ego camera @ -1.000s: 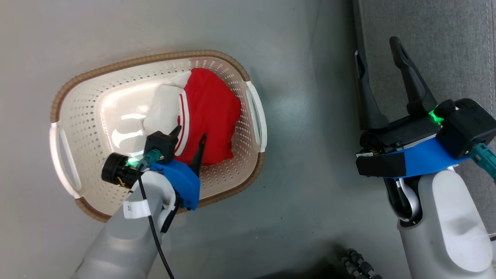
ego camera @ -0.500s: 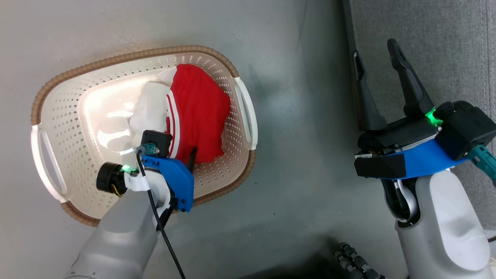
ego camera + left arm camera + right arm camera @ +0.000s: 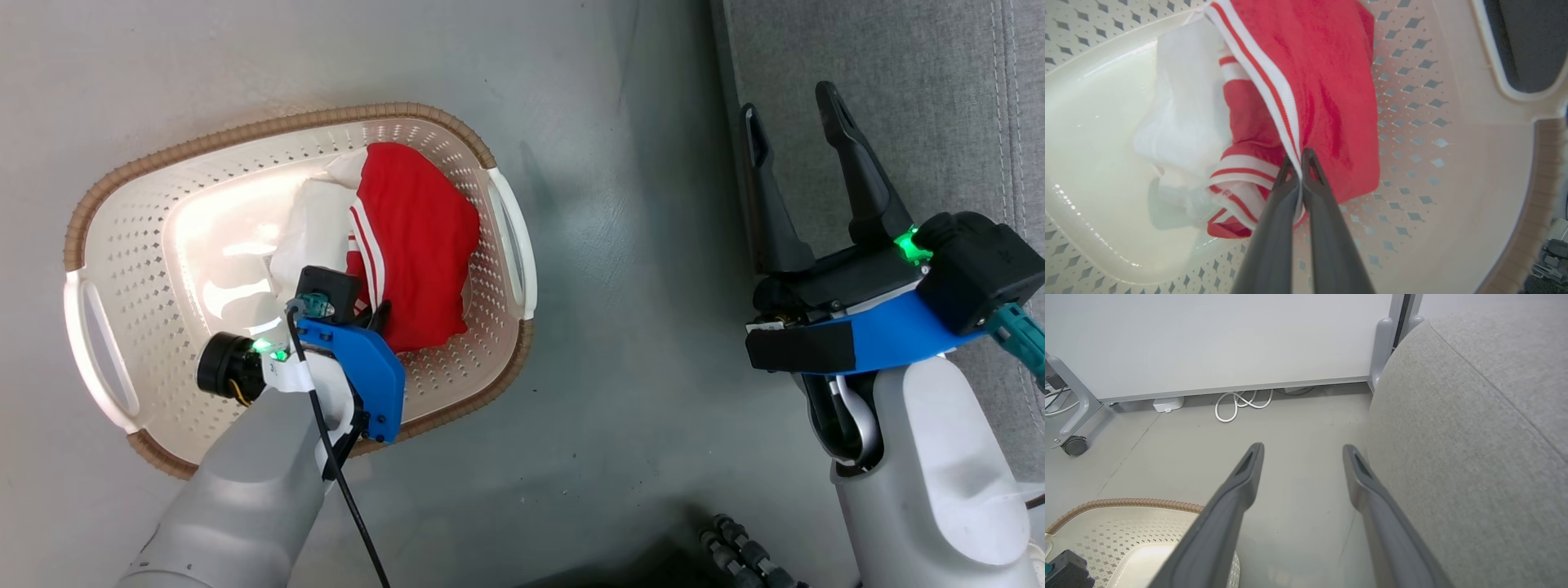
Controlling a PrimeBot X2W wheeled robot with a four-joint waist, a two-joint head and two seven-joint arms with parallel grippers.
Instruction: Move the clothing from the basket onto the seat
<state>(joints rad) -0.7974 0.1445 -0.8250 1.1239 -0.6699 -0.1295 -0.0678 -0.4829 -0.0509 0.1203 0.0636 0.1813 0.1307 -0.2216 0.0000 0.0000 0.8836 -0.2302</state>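
Left gripper (image 3: 1300,157) down inside basket (image 3: 269,131). Fingers pinched together on white-striped hem of red garment (image 3: 1327,81), thin fold of cloth caught between tips. Hem grip probably chosen so cloth hangs free on lift. Garment lies crumpled against basket's right wall, wholly in basket. Seat (image 3: 898,73) well apart to right, across strip of floor (image 3: 637,327). Right gripper (image 3: 787,100) at seat edge, fingers spread wide, empty; judged parked clear of transfer path. Risk: thin pinch slips.
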